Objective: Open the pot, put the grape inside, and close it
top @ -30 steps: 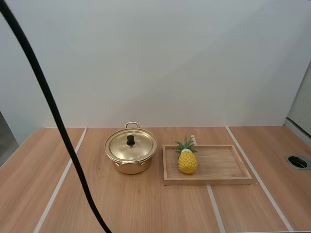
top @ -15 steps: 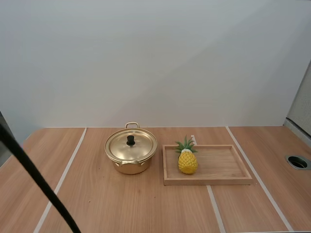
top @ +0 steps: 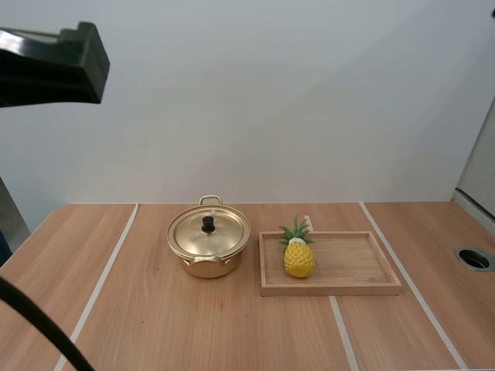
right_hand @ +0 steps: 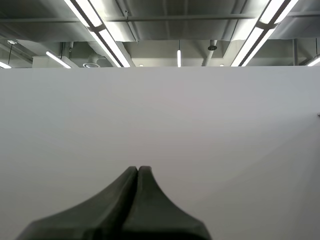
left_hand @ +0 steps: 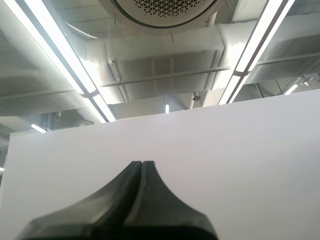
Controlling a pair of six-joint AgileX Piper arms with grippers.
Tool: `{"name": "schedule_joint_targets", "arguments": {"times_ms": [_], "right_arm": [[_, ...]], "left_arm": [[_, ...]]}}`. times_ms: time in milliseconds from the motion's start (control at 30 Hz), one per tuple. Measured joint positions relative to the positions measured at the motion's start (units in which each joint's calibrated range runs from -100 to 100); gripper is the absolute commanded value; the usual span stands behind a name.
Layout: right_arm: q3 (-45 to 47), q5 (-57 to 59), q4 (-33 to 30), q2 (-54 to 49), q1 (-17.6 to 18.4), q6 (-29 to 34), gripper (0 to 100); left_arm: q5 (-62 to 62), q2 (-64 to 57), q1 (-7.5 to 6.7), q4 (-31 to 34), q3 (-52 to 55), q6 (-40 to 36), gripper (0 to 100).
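Wooden table (top: pixel 193 328) with a lidded gold pot (top: pixel 207 267) just beside a wooden tray (top: pixel 352 263)

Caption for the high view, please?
Lidded gold pot beside a wooden tray holding a pineapple.

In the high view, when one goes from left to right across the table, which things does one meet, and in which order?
Pot with its lid on → pineapple → bare right part of the wooden tray in which the pineapple stands → round opening far to the right.
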Motion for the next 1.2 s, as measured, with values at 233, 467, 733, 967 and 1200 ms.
{"name": "schedule_joint_targets", "arguments": {"times_ms": [233, 467, 733, 967, 1200], "right_arm": [[8.9, -0.8, 0.0, -0.1, 0.0, -0.1, 0], [16.0, -2.5, 0.0, -0.2, -0.1, -0.2, 0], [40.8, -14.4, -8.2, -0.1, -0.1, -0.2, 0], [51.0, -15.7, -9.6, -0.1, -0.1, -0.3, 0], [53.5, -16.6, -7.3, -0.1, -0.1, -0.3, 0]], "left_arm": [[-1.2, 0.0, 0.64, 0.1, 6.4, -0.6, 0], [-1.6, 0.1, 0.73, 0.2, 13.3, -0.8, 0], [-14.7, 0.1, 0.73, 0.4, 37.3, -0.2, 0], [-15.7, 0.3, 0.73, 0.4, 45.9, 7.4, 0], [-12.2, 0.3, 0.73, 0.4, 50.2, 8.5, 0]]}}
